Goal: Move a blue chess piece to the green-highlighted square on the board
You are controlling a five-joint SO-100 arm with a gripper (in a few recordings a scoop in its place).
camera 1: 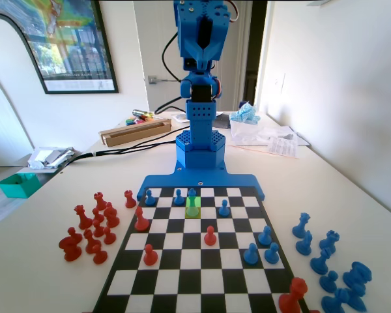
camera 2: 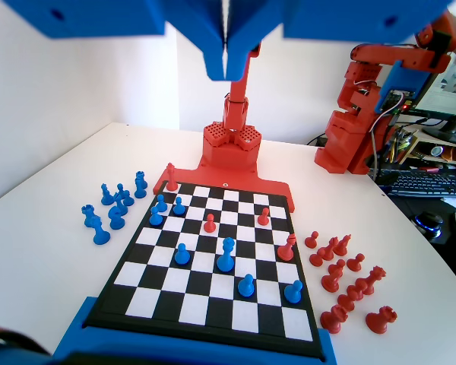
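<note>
A slim blue chess piece with a pointed top stands upright on the green-highlighted square, in the second row from the arm's end of the board. In the wrist view the same blue chess piece stands near the middle of the board, taller than the pawns around it. My gripper is raised high above the arm's base, well clear of the board. In the wrist view the gripper hangs from the top edge with its jaws pressed together and nothing between them.
Blue pawns and red pawns are scattered on the board. In the fixed view, captured red pieces lie off the board's left side and blue ones off its right. A teal tray and a cardboard box sit further back.
</note>
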